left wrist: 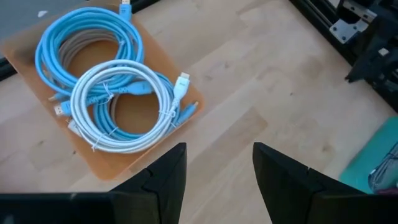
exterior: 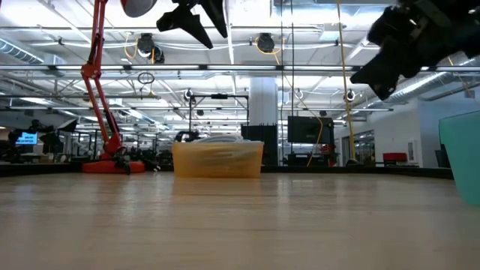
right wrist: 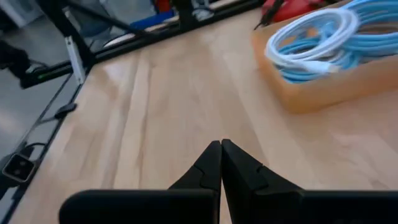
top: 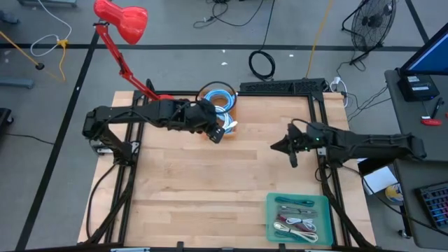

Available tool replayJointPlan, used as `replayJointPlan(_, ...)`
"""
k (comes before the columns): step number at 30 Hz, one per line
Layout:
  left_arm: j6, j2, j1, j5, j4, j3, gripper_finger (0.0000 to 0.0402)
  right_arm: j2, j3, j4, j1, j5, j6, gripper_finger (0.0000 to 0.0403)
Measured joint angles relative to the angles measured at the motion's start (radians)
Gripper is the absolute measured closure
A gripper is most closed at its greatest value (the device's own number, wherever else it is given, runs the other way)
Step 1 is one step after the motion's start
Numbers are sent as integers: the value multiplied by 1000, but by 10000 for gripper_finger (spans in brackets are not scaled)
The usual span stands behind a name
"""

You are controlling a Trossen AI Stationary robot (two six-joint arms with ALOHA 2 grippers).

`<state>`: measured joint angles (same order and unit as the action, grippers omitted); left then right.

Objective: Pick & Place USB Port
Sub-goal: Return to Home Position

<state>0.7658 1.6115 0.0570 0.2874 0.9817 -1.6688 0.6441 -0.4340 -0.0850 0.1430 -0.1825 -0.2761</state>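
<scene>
**Left gripper (left wrist: 216,177): retract hazards and finger state**

1. Finger state. In the left wrist view the left gripper's two dark fingers stand well apart with bare table (top: 196,182) showing between them. They hold nothing and touch nothing. The right gripper (right wrist: 221,163) has its fingertips pressed together with nothing between them. It hangs over open table near the right edge, well apart from both bins.

2. Location of work items. The orange bin (left wrist: 134,158) sits at the far edge of the table and holds the coiled light blue cables (left wrist: 46,46) with a white cable (left wrist: 87,102) lying on top. The green bin (top: 271,210) sits at the near right corner with more cables (top: 297,225) laid inside. No cable shows loose on the table.

3. Hazards.
   - The white cable's connector (left wrist: 183,84) lies at the rim of the orange bin, on the side facing the right arm. The low view shows the left gripper well above the bin, so only a low retract could hook the connector and drag the coil out or shift the bin.
   - The red lamp (top: 122,21) has its arm running down beside the left arm. A wide swing on retract could brush it.
   - The right arm's route looks unobstructed.
</scene>
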Motion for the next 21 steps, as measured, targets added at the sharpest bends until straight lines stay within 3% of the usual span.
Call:
replayJointPlan(3,-8,0,2,-1,0,0,216,-112,67,6,-18,52,-15,403)
replayJointPlan(11,-17,0,44,-26,0,0,216,-386,229,6,-21,18,-107,403)
replayJointPlan(21,-19,0,67,-59,0,0,216,-638,269,2,-21,-2,-106,403)
